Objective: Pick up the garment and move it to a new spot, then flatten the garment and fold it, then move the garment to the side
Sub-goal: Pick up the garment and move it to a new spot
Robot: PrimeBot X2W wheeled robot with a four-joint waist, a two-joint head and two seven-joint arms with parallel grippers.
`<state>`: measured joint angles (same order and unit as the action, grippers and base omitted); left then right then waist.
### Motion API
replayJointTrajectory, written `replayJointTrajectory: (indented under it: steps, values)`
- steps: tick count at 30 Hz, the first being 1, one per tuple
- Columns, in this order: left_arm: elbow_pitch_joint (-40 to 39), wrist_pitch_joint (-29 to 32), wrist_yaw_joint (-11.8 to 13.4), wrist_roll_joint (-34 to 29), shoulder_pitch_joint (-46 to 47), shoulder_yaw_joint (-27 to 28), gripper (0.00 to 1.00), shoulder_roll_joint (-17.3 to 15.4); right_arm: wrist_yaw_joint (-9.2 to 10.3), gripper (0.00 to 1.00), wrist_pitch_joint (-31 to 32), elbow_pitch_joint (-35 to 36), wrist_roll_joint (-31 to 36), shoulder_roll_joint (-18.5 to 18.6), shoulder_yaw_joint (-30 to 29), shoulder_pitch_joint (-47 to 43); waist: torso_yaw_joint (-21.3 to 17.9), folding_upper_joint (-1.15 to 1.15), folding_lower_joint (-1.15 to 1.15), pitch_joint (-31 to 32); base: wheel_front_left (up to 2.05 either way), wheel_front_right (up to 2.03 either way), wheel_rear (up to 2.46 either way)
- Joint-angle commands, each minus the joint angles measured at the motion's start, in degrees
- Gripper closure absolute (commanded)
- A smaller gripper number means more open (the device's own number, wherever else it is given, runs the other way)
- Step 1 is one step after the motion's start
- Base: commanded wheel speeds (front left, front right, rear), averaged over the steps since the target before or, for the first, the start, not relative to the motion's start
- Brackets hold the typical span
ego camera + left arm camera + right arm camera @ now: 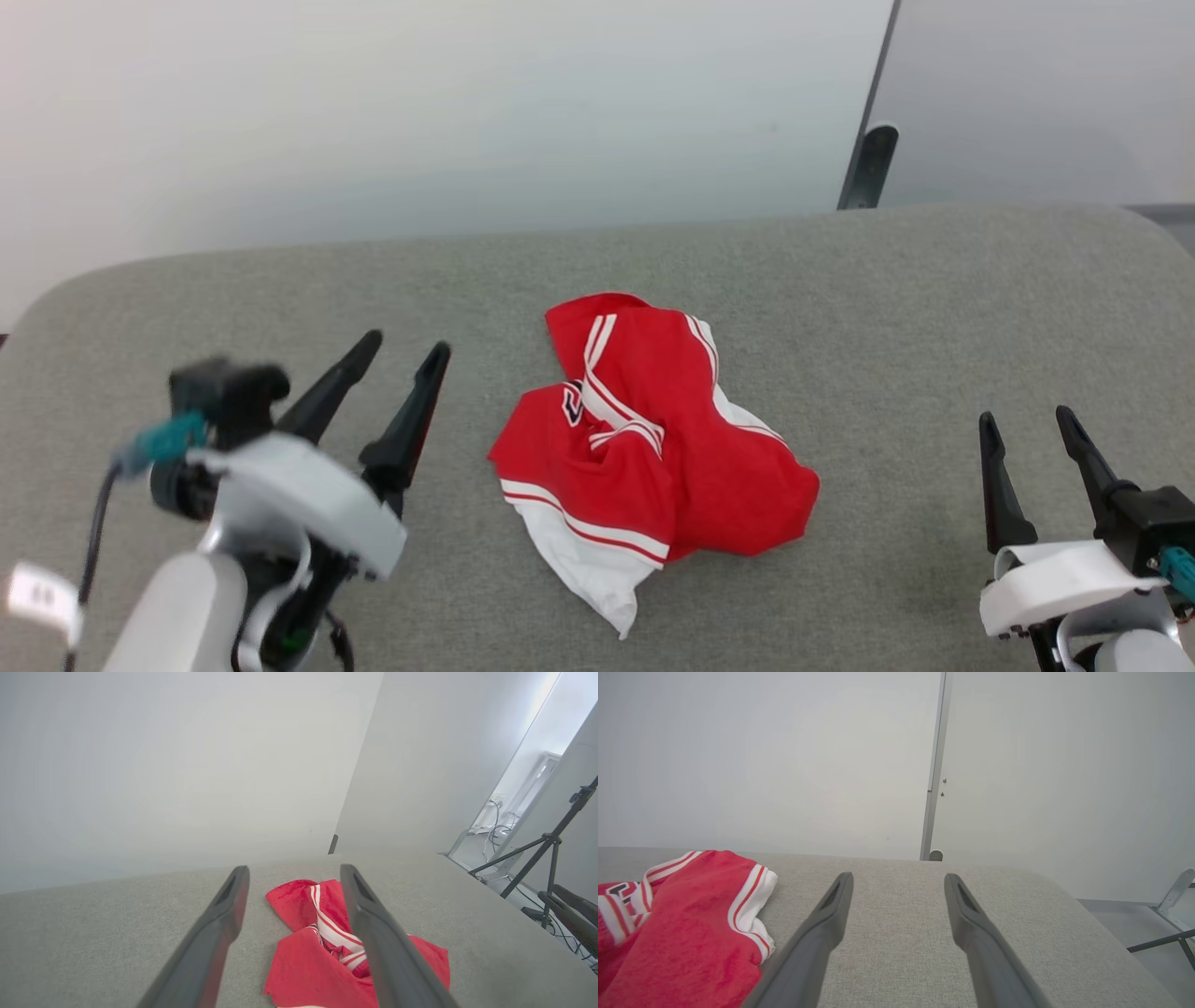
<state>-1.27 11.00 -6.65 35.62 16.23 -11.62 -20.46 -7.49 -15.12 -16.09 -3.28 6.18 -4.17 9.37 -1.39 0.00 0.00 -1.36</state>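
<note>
Crumpled garment (653, 448) on grey surface (887, 299) (tripod (552, 838) beyond).

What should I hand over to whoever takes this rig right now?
Left hand: open, empty, beside the red jersey T-shirt, aimed towards it, not touching.
Right hand: open, empty, further off on the shirt's other side.
Shirt: crumpled in a heap mid grey padded surface.
Done: nothing that shows; the shirt is neither flat nor folded.
Left: pick it up, move it, flatten, fold, set it aside.
</note>
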Motion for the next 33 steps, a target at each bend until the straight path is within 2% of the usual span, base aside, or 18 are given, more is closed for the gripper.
replayJointTrajectory:
  steps: [1,10,14,23,33]
  values:
    - [0.51,-3.23,-0.48,-1.03,-1.49,-0.02,0.00,-0.63,0.00,0.00,-0.05,0.34,0.29,0.14,-0.10,-1.03,0.84,0.00,0.00,0.93,0.00,0.00,0.00]
    - [7.65,-18.97,-0.81,-2.80,-7.18,1.20,0.00,-2.04,0.00,0.00,-0.05,1.92,1.42,0.96,-0.92,-3.06,1.57,0.00,0.00,2.35,0.00,0.00,0.00]
    - [10.95,-23.50,-0.83,-3.89,-8.87,2.23,0.00,-2.54,0.00,0.00,-0.05,2.98,1.88,1.13,-1.93,-4.09,1.77,0.00,0.00,2.69,0.00,0.00,0.00]
    - [13.46,-26.15,-0.12,-4.80,-12.16,8.44,0.00,-2.07,0.00,0.00,-0.05,4.40,2.61,1.17,-5.02,-6.51,1.83,0.00,0.00,3.17,0.00,0.00,0.00]
    - [11.38,-26.23,-0.64,-6.95,-14.68,14.34,0.00,0.81,0.00,0.00,-0.05,5.11,3.00,0.65,-6.05,-7.72,1.61,0.00,0.00,2.92,0.00,0.00,0.00]
